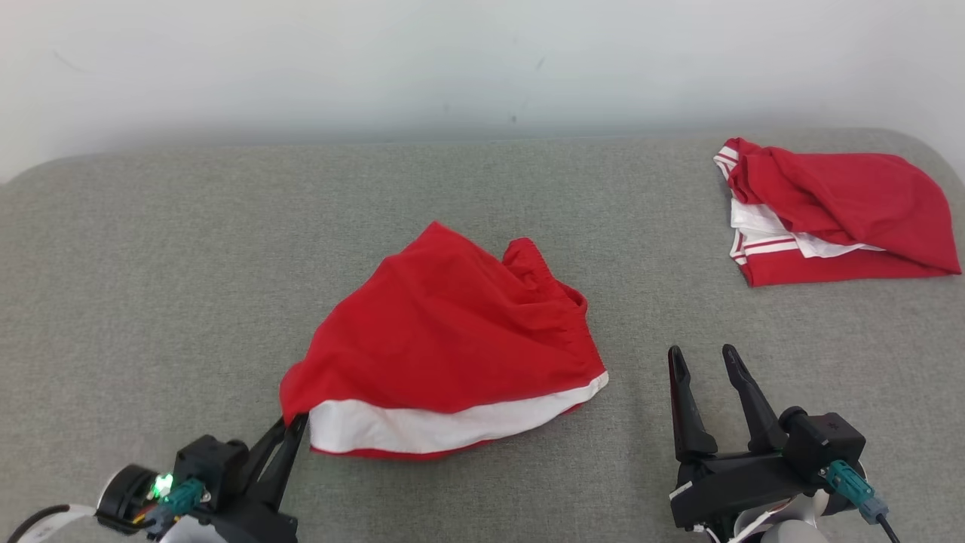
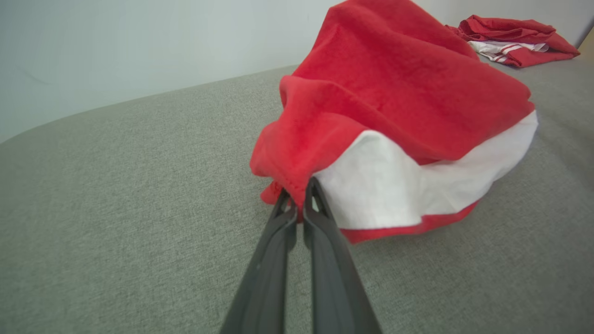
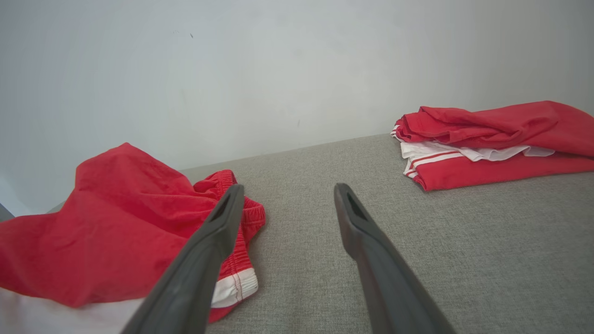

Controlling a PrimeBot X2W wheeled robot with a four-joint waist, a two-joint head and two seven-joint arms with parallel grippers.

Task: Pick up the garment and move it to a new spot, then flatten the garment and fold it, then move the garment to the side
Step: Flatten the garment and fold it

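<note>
**Left gripper (image 1: 298, 422) clamped on the red shorts (image 1: 445, 324); jersey (image 1: 844, 204) folded in the far right corner.**
The left gripper's jaws are clenched on the near left corner of the shorts, which lie crumpled mid-bench (image 1: 151, 264), closer to the front edge, a white panel showing along their near side. The right gripper (image 1: 701, 354) is by the front edge, just right of the shorts, with jaws spread and grasping nothing. The red jersey, with striped trim showing, lies at the bench's far right corner, well apart from both grippers.

Grey fabric surface (image 1: 151, 249) with two red garments.
Crumpled red shorts with a white panel (image 1: 452, 332) lie mid-frame; a folded red garment with red-and-white striped trim (image 1: 837, 219) lies upper right.
</note>
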